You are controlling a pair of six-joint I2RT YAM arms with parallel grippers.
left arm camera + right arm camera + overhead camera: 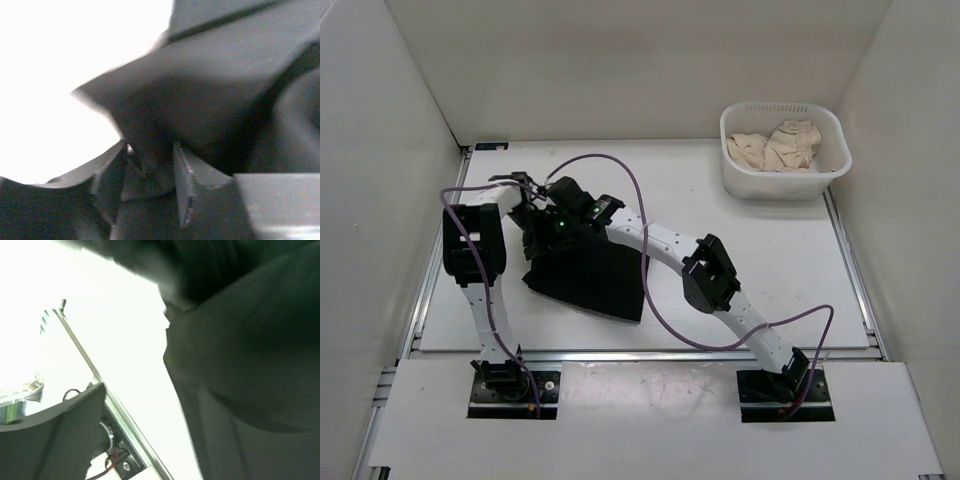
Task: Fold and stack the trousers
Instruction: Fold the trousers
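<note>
The black trousers (592, 282) lie folded into a compact wedge on the white table, left of centre. Both grippers meet over the fold's far left corner. In the left wrist view my left gripper (147, 187) has its jaws apart, and a drooping point of the black trousers (200, 100) hangs loose in the gap between the fingers (184, 185). My right gripper (165, 435) shows one finger (65, 425) far out to the left. Bare table lies beside that finger, and black fabric (250, 365) hides the other side.
A white tub (740, 180) with crumpled beige cloth (780, 145) stands at the back right. White walls close in the table on three sides. A metal rail (650, 352) runs along the near edge, and purple cables loop over the right arm (710, 270).
</note>
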